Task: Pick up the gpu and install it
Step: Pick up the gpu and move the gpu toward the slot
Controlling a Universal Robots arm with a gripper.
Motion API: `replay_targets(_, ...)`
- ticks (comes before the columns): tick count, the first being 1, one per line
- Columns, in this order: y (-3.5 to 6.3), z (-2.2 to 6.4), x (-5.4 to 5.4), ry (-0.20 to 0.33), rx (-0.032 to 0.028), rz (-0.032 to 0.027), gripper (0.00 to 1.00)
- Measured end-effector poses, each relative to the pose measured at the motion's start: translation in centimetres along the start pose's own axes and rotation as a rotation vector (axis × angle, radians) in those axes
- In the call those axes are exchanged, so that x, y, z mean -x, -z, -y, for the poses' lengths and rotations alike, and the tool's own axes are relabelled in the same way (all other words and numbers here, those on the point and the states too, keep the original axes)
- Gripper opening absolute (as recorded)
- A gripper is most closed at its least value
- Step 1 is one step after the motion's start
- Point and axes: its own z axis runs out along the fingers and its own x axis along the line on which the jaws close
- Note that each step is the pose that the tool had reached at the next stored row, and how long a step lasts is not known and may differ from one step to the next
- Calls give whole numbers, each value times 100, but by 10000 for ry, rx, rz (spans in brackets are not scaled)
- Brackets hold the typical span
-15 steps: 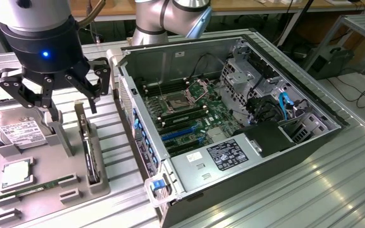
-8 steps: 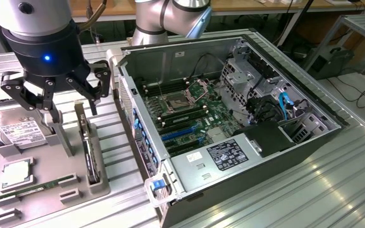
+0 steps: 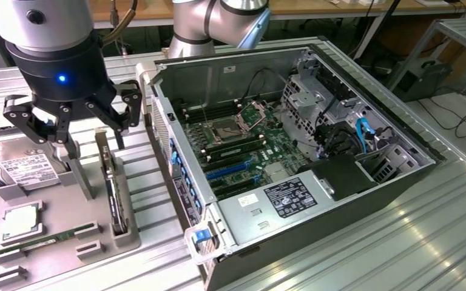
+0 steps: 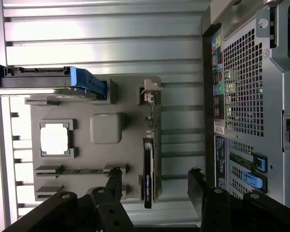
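- gripper hangs over the grey tray, jaws wide, holding nothing
- gpu stands on edge in the tray, below the jaws
- hard drive close beside, open pc case just past it

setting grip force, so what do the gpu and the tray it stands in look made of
The gpu: black, slightly glossy face, probably a plastic shroud; its end bracket looks like bare silvery metal. The holder tray: matte, even grey with moulded slots, likely plastic, though painted metal cannot be ruled out.
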Motion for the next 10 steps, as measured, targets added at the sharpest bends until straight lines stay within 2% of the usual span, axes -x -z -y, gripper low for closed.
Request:
replay_targets(8,-42,1,-1,21,1,0,66)
replay_targets(10,-81,2,-1,30,0,-1,66)
